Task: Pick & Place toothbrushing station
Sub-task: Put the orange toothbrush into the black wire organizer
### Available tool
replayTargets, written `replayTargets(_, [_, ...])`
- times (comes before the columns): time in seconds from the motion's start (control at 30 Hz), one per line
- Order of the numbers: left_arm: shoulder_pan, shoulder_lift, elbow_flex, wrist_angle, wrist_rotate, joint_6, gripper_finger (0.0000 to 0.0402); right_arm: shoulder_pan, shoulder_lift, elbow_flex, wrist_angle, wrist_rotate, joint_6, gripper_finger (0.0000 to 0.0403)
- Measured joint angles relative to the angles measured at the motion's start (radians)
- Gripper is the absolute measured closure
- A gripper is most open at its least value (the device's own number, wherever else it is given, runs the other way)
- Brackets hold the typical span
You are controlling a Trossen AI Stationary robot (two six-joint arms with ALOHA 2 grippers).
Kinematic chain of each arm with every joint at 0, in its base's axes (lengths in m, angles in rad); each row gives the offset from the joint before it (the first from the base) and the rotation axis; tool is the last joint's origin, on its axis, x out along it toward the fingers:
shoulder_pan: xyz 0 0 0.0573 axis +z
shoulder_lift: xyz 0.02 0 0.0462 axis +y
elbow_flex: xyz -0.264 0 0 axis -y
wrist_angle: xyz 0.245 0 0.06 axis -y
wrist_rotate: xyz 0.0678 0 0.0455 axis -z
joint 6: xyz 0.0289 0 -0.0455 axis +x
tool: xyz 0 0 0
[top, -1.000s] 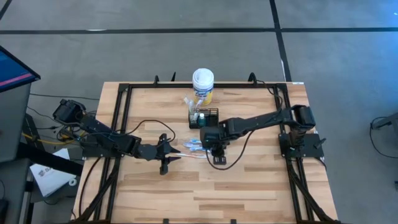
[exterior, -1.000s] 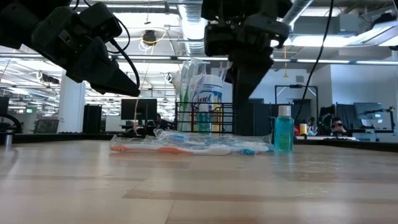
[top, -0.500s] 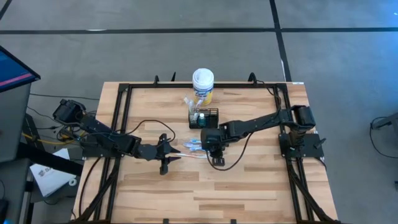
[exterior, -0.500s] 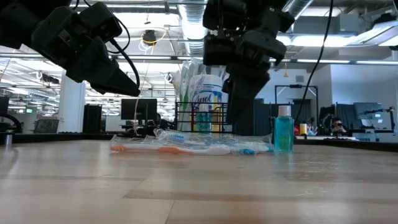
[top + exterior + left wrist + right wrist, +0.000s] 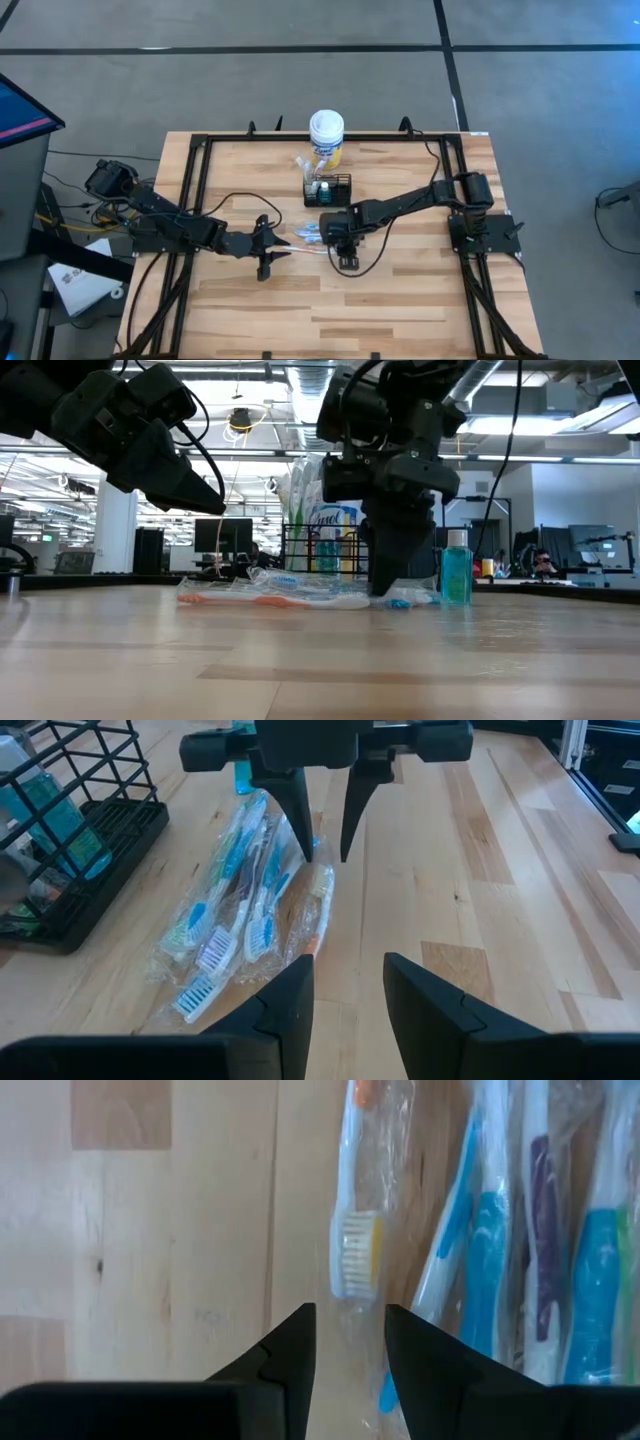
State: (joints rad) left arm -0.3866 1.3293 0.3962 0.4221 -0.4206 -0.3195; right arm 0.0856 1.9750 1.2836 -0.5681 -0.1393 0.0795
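Note:
The toothbrushing station, a low black wire caddy (image 5: pixel 330 190) (image 5: pixel 80 830), stands on the table before a white-lidded yellow canister (image 5: pixel 327 135). A bundle of toothbrushes in clear wrappers (image 5: pixel 310 238) (image 5: pixel 250 910) lies flat on the wood in front of it. My right gripper (image 5: pixel 385 588) (image 5: pixel 327 848) points steeply down at the bundle's right end. It is open and stands astride the wrapped orange-and-white toothbrush (image 5: pixel 355 1255). My left gripper (image 5: pixel 285 252) (image 5: pixel 348 970) hovers open, above and left of the bundle, with nothing between its fingers. My right gripper comes from above with one finger (image 5: pixel 305 830) over the bundle's edge and the other (image 5: pixel 348 830) over bare wood. The head end of the wrapped toothbrush (image 5: pixel 352 1295) lies between them on the table. I cannot tell whether either finger touches the wrapper.
A small bottle of blue liquid (image 5: pixel 456 568) stands on the table just right of the right gripper. The caddy holds another blue bottle (image 5: pixel 60 820). Black frame rails (image 5: pixel 200 200) run along the table's left, right and far sides. Bare wood lies toward the near edge.
My right gripper has come down from above the caddy's height to the level of the toothbrush bundle, drifting slightly toward the table's left. Its finger gap is unchanged. The bundle has not moved.

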Motion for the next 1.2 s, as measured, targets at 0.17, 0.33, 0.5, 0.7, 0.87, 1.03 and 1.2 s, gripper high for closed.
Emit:
replayTargets(0.17, [0.000,0.000,0.000,0.001,0.000,0.000,0.0284,0.000,0.001,0.000,-0.001,0.002,0.000,0.0301])
replayTargets(0.33, [0.000,0.000,0.000,0.002,-0.001,0.000,0.0284,0.000,0.011,0.000,0.000,0.002,0.000,0.0368])
replayTargets(0.5, [0.000,0.000,0.000,0.002,-0.007,0.000,0.0284,0.001,0.004,0.009,-0.006,0.003,-0.008,0.0394])
replayTargets(0.7, [0.000,0.000,0.000,0.002,-0.007,0.000,0.0284,0.012,0.001,0.062,-0.053,0.000,-0.037,0.0402])
replayTargets(0.87, [0.000,0.000,0.000,0.003,-0.006,0.000,0.0284,0.030,0.001,0.129,-0.152,0.012,-0.063,0.0402])
replayTargets(1.03, [0.000,0.000,0.000,0.005,-0.006,0.000,0.0284,0.047,0.001,0.209,-0.263,0.062,-0.080,0.0403])
replayTargets(1.2, [0.000,0.000,0.000,0.017,-0.006,0.000,0.0284,0.065,0.001,0.305,-0.397,0.126,-0.090,0.0403])
